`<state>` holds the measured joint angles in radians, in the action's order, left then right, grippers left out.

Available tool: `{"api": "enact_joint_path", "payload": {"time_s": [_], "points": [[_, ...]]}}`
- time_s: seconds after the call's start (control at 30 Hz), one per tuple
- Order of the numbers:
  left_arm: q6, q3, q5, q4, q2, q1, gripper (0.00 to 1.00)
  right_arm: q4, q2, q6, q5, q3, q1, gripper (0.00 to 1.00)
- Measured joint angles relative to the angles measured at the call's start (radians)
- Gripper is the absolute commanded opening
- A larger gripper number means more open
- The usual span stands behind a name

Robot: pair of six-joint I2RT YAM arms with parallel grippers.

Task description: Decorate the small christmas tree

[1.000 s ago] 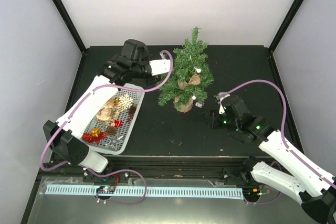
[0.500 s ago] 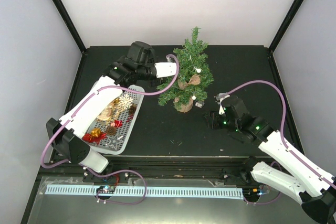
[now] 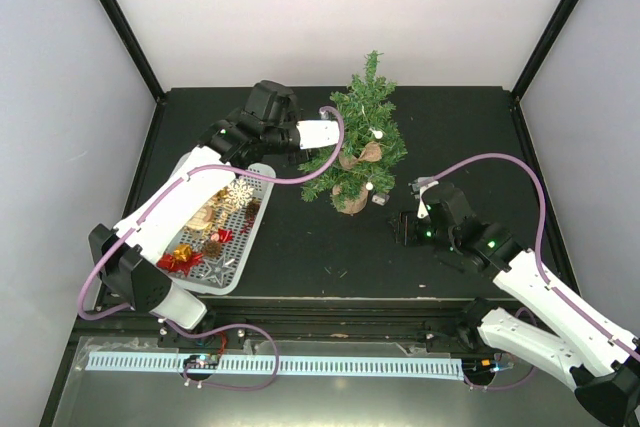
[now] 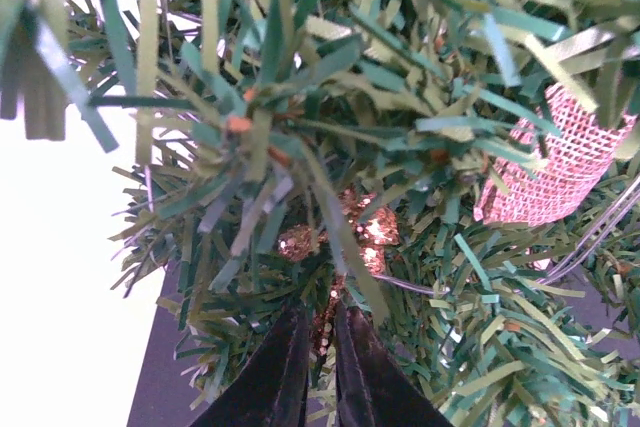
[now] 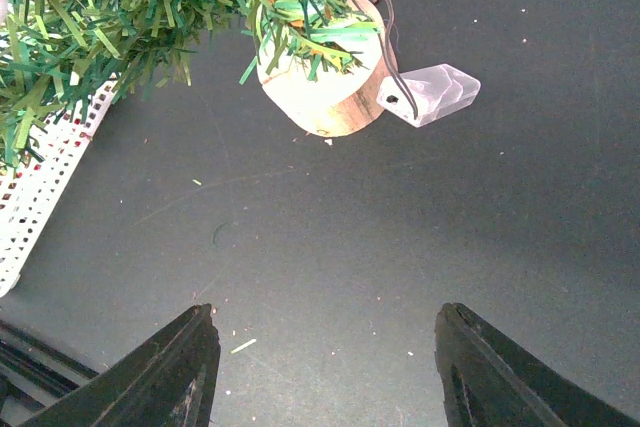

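Note:
The small christmas tree stands on its wood-slice base at the table's middle back, with a burlap bow and white bulbs on it. My left gripper reaches into the tree's left side. In the left wrist view its gripper is just opening at a glittery copper ornament set among the branches. My right gripper hovers low, right of the tree. In the right wrist view it is open and empty, in front of the base.
A white perforated tray with several ornaments lies at the left. Its corner shows in the right wrist view. A clear battery box on a wire lies beside the tree base. Black frame posts stand at the table's back corners.
My left gripper has moved slightly right in the tree's left branches. The right arm has not moved.

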<state>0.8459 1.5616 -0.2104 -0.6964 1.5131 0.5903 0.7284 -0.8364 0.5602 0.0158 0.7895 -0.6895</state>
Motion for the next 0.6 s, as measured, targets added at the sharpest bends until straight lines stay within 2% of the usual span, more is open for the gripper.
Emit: {"api": "enact_joint_path", "payload": {"time_s": [0.13,0.33,0.47,0.6], "points": [[0.003,-0.005,0.013,0.010,0.000,0.000,0.19,0.000,0.000,0.000,0.000,0.000,0.000,0.60],[0.007,-0.007,0.030,0.014,0.000,0.000,0.37,0.000,0.000,0.000,0.000,0.000,0.000,0.60],[0.005,-0.007,0.048,0.016,0.000,0.000,0.43,0.001,0.000,0.000,0.000,0.000,0.000,0.60],[0.005,-0.014,0.074,0.018,-0.003,0.000,0.55,0.003,0.000,0.000,0.000,0.000,0.000,0.60]]}}
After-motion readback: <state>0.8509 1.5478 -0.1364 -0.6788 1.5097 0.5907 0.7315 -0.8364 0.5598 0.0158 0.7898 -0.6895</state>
